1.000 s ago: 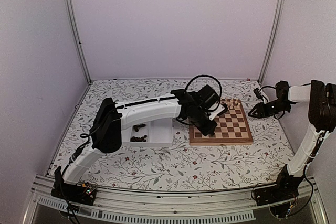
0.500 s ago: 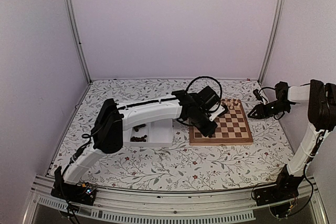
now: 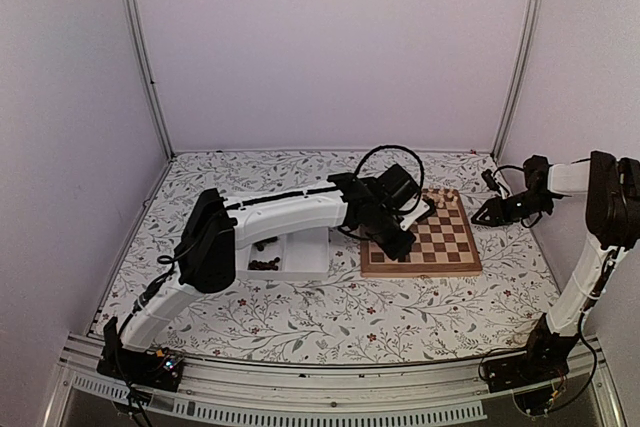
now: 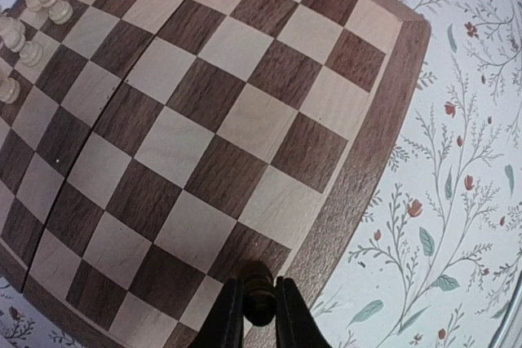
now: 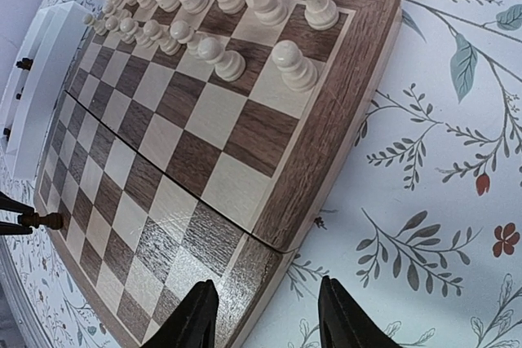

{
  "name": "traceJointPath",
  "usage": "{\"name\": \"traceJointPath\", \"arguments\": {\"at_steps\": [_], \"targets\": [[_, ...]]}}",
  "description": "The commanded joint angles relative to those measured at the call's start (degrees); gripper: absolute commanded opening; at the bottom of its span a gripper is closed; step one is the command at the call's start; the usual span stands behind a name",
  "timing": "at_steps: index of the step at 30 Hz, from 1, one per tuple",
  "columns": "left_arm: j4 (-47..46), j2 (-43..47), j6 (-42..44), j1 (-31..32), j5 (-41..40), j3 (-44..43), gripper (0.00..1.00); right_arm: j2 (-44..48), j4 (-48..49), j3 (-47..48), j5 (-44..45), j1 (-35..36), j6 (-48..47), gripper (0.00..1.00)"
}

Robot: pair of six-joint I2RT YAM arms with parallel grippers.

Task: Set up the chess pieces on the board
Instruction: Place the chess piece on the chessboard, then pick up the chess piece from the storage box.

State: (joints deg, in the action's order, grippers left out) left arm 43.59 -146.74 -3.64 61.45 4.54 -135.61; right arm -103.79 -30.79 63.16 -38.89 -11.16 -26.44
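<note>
No text, label, brand, number or sign is readable on the board (image 3: 440,242), the dark chess piece (image 4: 259,284), the tray (image 3: 300,263) or the flowered tabletop (image 3: 330,317).

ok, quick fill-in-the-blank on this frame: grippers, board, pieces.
1. The chess piece in the left gripper is ___ in colour.
2. On the right gripper the jaws stand ___.
3. The pale pieces fill ___ rows of the board.
4. In the top view the white tray lies to the ___ of the board.
Missing words: dark; open; two; left.
</note>
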Motion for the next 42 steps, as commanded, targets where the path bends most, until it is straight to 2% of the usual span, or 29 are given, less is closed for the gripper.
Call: {"name": "traceJointPath", "arguments": {"at_steps": [1,12,19,25,30,36,42], "targets": [[-1.86,-1.25,-0.44,0.07,-0.06,-1.45,0.14,-1.32,-0.85,1.35,-1.53,-0.07,-0.43,0.45],[-2.54,-1.72,-0.76,0.08,0.23,-1.42,0.19,-1.94,-1.39,1.69,-1.78,-0.09,-0.72,0.45],[-2.26,0.56,-0.77,0.33,-0.68,-1.13,0.41,-1.88,-1.63,1.78,-2.17,-0.07,-0.72,0.46],[-3.04,10.38,0.52,1.39,-6.43,1.8,0.5,-1.59,-1.8,1.84,-2.16,-0.09,-0.8,0.46],[-4.3,24.36,-2.93,-1.71,-16.84,16.21,0.54,-1.25,-1.97,1.97,-2.33,-0.09,-1.14,0.47],[-1.47,33.79,-7.78,-12.5,-19.4,33.92,0.41,-1.24,-2.35,2.22,-2.58,-0.09,-1.73,0.46],[-2.01,37.53,-6.75,-19.91,-19.27,45.86,0.39,-1.41,-2.43,2.3,-2.77,-0.04,-1.86,0.47]]}}
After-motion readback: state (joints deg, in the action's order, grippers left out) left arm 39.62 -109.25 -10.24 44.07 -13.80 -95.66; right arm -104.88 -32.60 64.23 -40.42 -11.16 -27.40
